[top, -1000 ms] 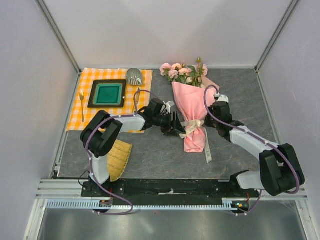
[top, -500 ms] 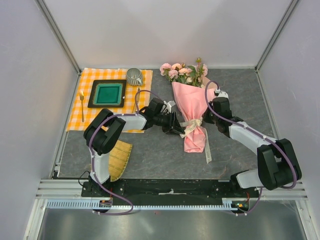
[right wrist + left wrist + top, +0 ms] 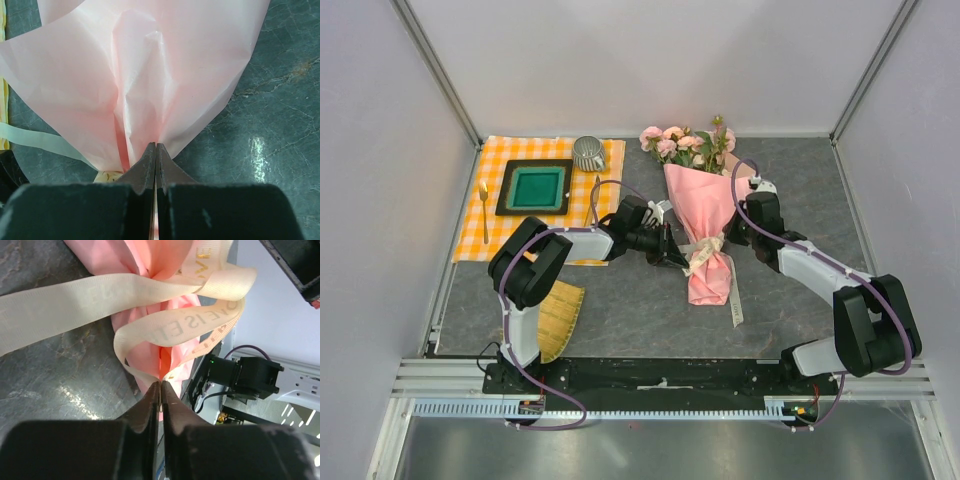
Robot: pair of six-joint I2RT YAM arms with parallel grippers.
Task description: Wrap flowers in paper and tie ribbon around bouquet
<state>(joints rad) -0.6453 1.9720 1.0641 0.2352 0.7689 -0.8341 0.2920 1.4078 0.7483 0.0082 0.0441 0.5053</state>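
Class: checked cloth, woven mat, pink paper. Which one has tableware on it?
The orange-checked cloth, far left: it bears a green tray, cup and spoon. The mat lies bare; the paper wraps flowers.

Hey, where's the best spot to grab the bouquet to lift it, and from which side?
Probably the narrow waist where the ribbon cinches the paper. The bouquet lies flat, flowers toward the far wall, so come straight down from above, closing across its width. The flared cone above would likely crumple.
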